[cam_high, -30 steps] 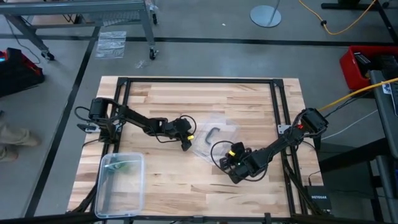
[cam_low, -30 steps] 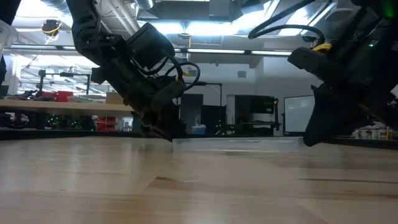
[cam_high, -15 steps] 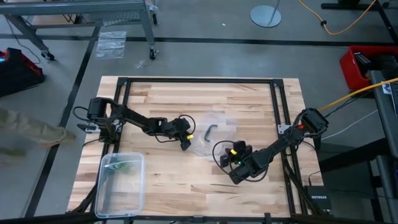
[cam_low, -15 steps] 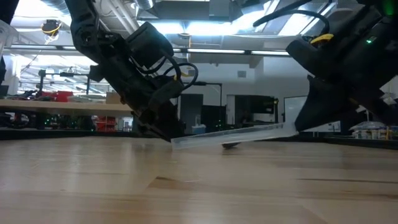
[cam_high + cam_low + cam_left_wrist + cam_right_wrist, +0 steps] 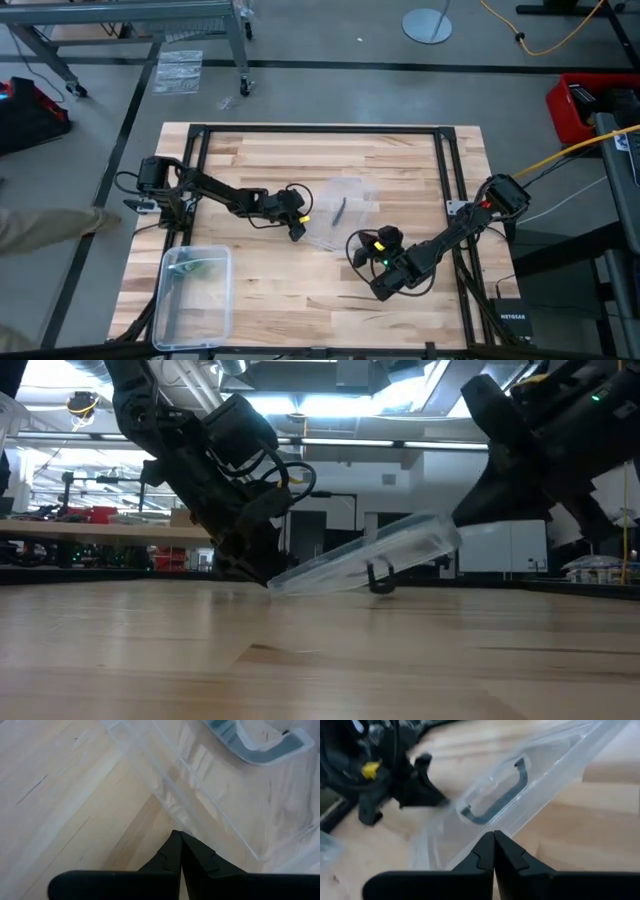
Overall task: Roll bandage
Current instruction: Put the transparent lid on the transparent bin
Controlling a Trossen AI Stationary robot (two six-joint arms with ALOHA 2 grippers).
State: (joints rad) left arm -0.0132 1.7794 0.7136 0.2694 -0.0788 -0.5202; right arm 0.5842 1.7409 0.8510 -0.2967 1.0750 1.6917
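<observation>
Gripper pair at work on one lid: the left gripper (image 5: 298,233) is clamped shut on one edge of a clear plastic box lid near the middle of the wooden table (image 5: 260,160), its tips down at the tabletop in the low view (image 5: 262,578). The right gripper (image 5: 370,243), one of two in all, pinches the lid's opposite edge, fingers closed on the plastic, and holds that end up off the wood (image 5: 456,536). The lid (image 5: 335,566) slopes between them, low at the left gripper and high at the right.

One dark grey U-shaped handle is fixed to the lid; it hangs below the lid in the low view (image 5: 380,576) and shows in both wrist views (image 5: 265,751) (image 5: 495,805). The left fingers (image 5: 192,852) meet on a lid corner (image 5: 200,775); the right fingers (image 5: 482,851) meet on the lid's rim (image 5: 545,765).

The bandage (image 5: 203,266) (a single patch of green, its shape too small to tell) sits inside the one clear box (image 5: 170,300) at the table's front-left corner, well apart from both grippers. Neither gripper touches it.

A person in tan clothing (image 5: 40,228) shows at the floor's left edge.
</observation>
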